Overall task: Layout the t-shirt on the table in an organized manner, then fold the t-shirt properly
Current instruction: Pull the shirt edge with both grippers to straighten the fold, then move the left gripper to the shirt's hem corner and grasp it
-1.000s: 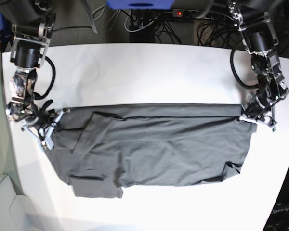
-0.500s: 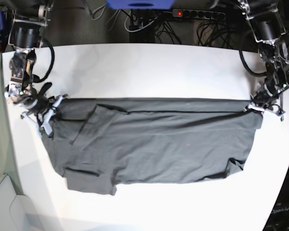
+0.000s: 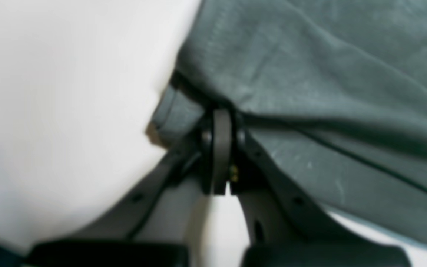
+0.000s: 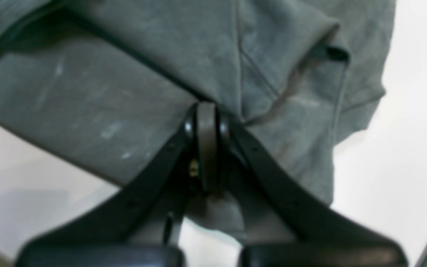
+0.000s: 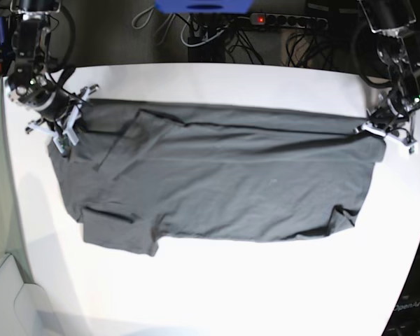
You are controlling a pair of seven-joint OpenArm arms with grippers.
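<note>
The t-shirt (image 5: 217, 182) has been drawn toward the far edge of the desk (image 5: 217, 84) since a second ago and is stretched flatter. Each far corner is pinched by a clamped tool: left tool (image 5: 386, 131), right tool (image 5: 64, 120). Layout is judged nearly finished. No containers are seen.
</note>
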